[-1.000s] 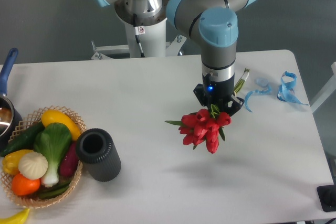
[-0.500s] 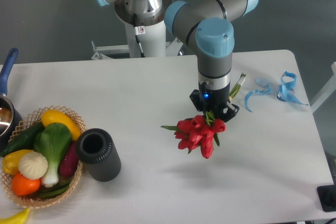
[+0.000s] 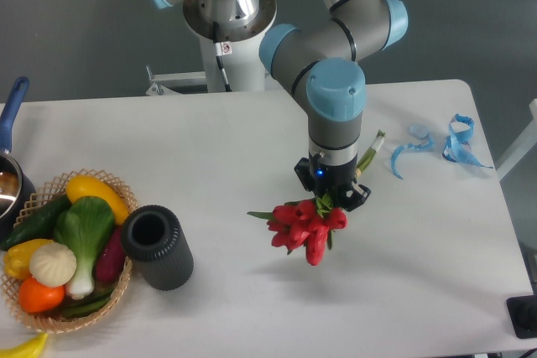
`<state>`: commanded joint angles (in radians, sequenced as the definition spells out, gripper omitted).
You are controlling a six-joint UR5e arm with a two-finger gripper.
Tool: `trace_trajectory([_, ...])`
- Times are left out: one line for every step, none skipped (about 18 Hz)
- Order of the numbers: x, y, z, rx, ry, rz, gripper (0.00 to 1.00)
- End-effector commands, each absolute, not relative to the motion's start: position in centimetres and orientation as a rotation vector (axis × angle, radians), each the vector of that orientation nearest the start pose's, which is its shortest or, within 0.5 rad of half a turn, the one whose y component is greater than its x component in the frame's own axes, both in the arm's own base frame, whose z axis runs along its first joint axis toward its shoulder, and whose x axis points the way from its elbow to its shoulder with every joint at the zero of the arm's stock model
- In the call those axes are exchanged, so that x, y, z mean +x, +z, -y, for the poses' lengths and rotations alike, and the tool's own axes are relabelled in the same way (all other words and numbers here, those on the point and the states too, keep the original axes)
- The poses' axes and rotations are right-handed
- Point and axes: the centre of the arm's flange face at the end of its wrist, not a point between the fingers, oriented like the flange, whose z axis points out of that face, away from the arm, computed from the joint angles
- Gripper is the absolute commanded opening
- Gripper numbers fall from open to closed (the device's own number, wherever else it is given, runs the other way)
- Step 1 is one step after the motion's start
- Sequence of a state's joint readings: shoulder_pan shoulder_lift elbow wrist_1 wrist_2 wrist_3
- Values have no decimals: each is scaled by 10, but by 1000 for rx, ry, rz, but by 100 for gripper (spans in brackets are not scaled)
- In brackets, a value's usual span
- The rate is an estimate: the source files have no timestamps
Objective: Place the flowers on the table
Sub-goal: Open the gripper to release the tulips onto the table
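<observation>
The flowers are a bunch of red tulip buds with green leaves and stems. My gripper is shut on their stems and holds them above the white table, right of centre. The buds hang out toward the lower left, and the stem ends stick out up and to the right behind the wrist. A shadow lies on the table below the bunch. The gripper fingers are mostly hidden by the wrist and leaves.
A dark ribbed cylindrical vase stands at the front left beside a wicker basket of vegetables. A pot with a blue handle is at the left edge. Curled blue ribbons lie at the far right.
My gripper has carried the flowers to the left and toward the front, about 30 pixels, keeping hold of them above the table.
</observation>
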<state>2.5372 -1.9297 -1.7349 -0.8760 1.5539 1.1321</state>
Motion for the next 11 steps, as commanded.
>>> trace_trajectory([-423, 287, -460, -2995, 278, -260, 100])
trace_trajectory([-422, 288, -462, -2987, 293, -264, 100])
trace_trajectory([-422, 285, -462, -2991, 289, -267, 100])
trace_trajectory([-422, 283, -462, -2990, 286, -271, 100])
trace_trajectory([-422, 283, -462, -2989, 288, -274, 100])
trace_trajectory([-423, 284, -462, -2988, 295, -276, 100])
trace_trajectory([-425, 288, -462, -2983, 305, -275, 100])
trace_trajectory([-427, 290, -463, -2982, 312, -270, 100])
trace_trajectory([-429, 294, -462, -2977, 321, -268, 100])
trace_trajectory([-431, 297, -461, -2974, 327, -263, 100])
trace_trajectory([-431, 298, -461, -2972, 331, -263, 100])
